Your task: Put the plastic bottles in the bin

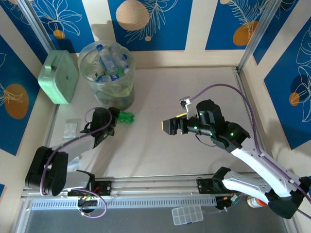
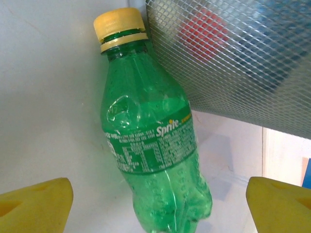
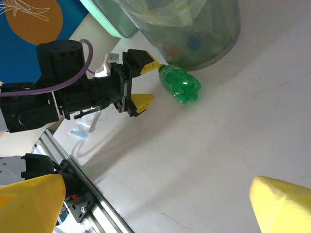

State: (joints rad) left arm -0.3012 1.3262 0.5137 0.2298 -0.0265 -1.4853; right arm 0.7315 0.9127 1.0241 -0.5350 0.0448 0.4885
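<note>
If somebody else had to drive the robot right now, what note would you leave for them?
Left end effector: open, right at the green bottle, not gripping it.
Right end effector: open, holding nothing, over bare table.
Things: the green bottle lies on its side on the table beside the bin.
Done: several bottles are in the bin.
Left: grab the green bottle and drop it in.
</note>
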